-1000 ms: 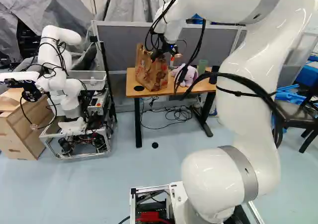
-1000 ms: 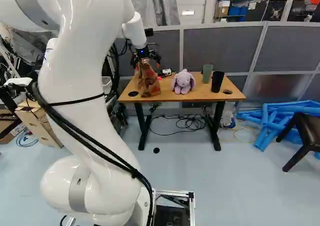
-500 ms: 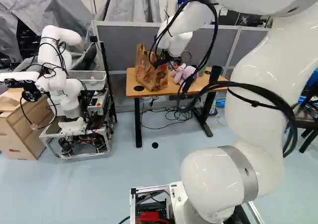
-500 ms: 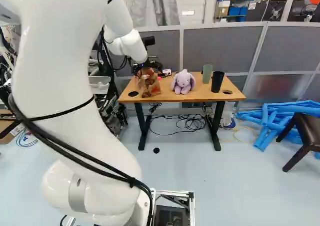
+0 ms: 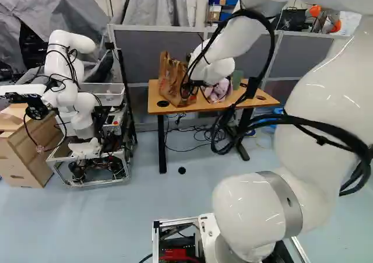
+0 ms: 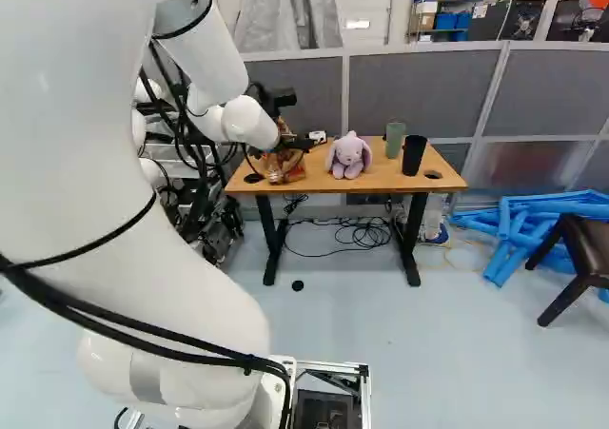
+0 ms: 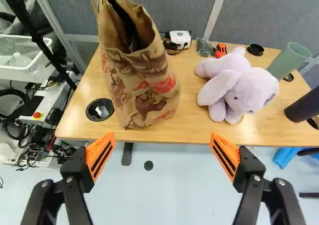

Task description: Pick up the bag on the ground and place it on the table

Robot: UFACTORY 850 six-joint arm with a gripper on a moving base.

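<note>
The brown paper bag is on the desk, base down and mouth gaping, just beside a black-rimmed hole in the wooden top. I can see the pincer up by it, on the end of the big white arm. In the wrist view its two orange-padded fingers are spread wide, and the bag is ahead of them, outside their grip.

Along from the bag sits a floppy lilac plush rabbit, with a green cup and a black cup both upright past it. Behind, between bag and rabbit, there's a little white device with a dark cable.

Under the desk lies a tangle of black cable, and a grey partition runs along behind. Over at the right of the right base view, blue pieces are heaped near a dark chair. At the left of the left base view stands another robot, beside a wooden cabinet.
</note>
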